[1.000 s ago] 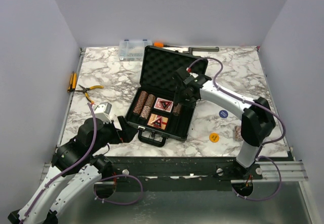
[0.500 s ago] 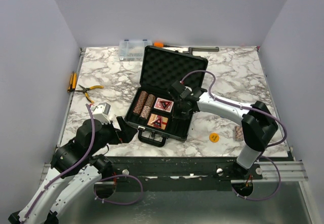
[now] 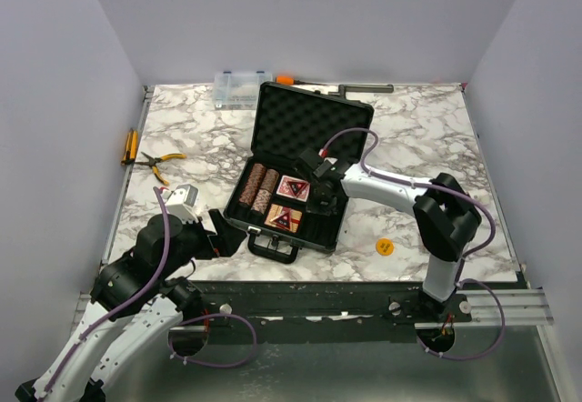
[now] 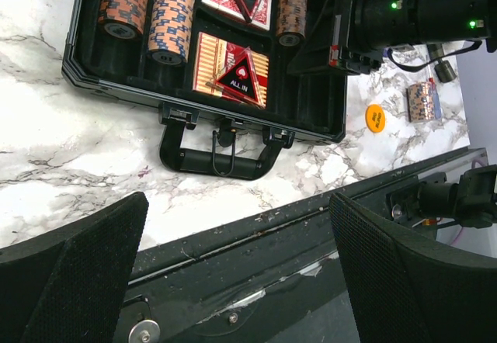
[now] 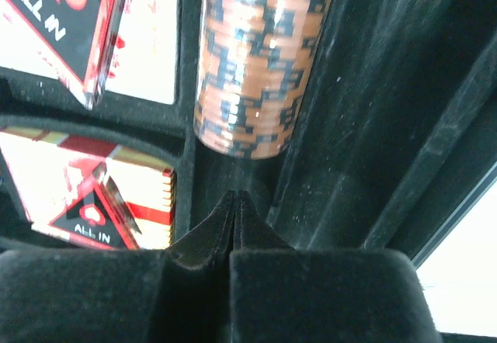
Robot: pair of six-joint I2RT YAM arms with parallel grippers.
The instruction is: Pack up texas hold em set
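I have the right gripper (image 5: 235,203) shut, empty, in front of the orange-brown chip stack (image 5: 260,56) in the black foam-lined case (image 3: 314,122), probably to nudge it. Left gripper (image 4: 237,250) gapes, empty.

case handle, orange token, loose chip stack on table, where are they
case handle (image 4: 217,172), left wrist view, middle of grip bar
orange token (image 4: 375,116), left wrist view, face centre
loose chip stack (image 4: 422,100), left wrist view, its side

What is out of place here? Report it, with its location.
A brown chip stack and an orange round token lie loose on the marble table to the right of the open black case, outside its foam slots, while other stacks already sit inside. Nothing looks spilled or damaged.
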